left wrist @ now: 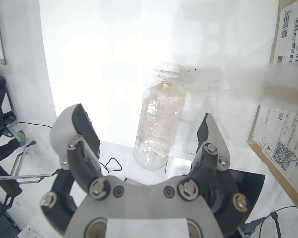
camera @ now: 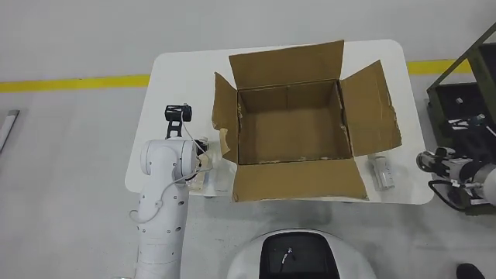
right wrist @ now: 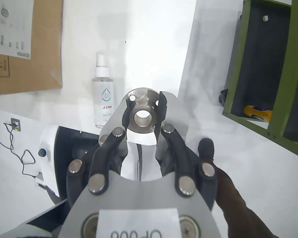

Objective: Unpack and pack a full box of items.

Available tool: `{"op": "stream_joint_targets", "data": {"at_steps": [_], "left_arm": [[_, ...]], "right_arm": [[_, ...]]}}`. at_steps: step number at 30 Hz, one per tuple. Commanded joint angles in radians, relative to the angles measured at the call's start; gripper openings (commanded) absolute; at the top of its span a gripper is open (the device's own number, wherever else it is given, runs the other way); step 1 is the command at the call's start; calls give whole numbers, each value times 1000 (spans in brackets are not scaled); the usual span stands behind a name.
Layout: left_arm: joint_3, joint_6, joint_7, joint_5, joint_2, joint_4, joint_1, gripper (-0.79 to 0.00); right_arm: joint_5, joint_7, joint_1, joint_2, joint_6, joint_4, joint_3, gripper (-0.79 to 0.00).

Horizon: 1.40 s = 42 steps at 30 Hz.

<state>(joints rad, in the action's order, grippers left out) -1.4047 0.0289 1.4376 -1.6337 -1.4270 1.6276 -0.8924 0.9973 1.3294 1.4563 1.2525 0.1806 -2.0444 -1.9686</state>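
Observation:
The open cardboard box (camera: pixel 291 128) stands in the middle of the white table (camera: pixel 186 77), flaps spread, its brown floor showing bare. A clear plastic bottle (left wrist: pixel 159 120) with a white cap lies on the table by the box's left flap. My left gripper (left wrist: pixel 149 130) hangs open just above it, one finger on each side. My right gripper (right wrist: pixel 142 111) is shut on a round metal flange fitting (right wrist: pixel 141 118); it sits past the table's right front edge (camera: pixel 426 161). A clear spray bottle (right wrist: pixel 103 92) lies on the table beside the box's right flap (camera: pixel 381 172).
A green metal cart (right wrist: pixel 263 75) with dark shelves stands right of the table, a yellow item (right wrist: pixel 257 112) on its lower shelf. Yellow floor tape (camera: pixel 74 83) runs behind the table. Label sheets (left wrist: pixel 294 38) cover the box's outer side close to my left gripper.

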Motion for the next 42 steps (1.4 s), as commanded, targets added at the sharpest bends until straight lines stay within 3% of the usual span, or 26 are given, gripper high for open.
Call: {"op": "stream_joint_targets", "data": {"at_steps": [1,13,34,40,42], "left_arm": [[0,0,0,0,0,0,0,0],[0,0,0,0,0,0,0,0],[0,0,0,0,0,0,0,0],[0,0,0,0,0,0,0,0],[0,0,0,0,0,0,0,0]], "right_arm": [[15,7,10,-4,11,3,13,-785],[77,-95,33,-19,43,96,86,-785],[90,-167,-40,-41,30,237,180,-785],[91,-177,-61,-47,24,267,198,-653],[90,-180,-67,-49,22,275,202,-542]]}}
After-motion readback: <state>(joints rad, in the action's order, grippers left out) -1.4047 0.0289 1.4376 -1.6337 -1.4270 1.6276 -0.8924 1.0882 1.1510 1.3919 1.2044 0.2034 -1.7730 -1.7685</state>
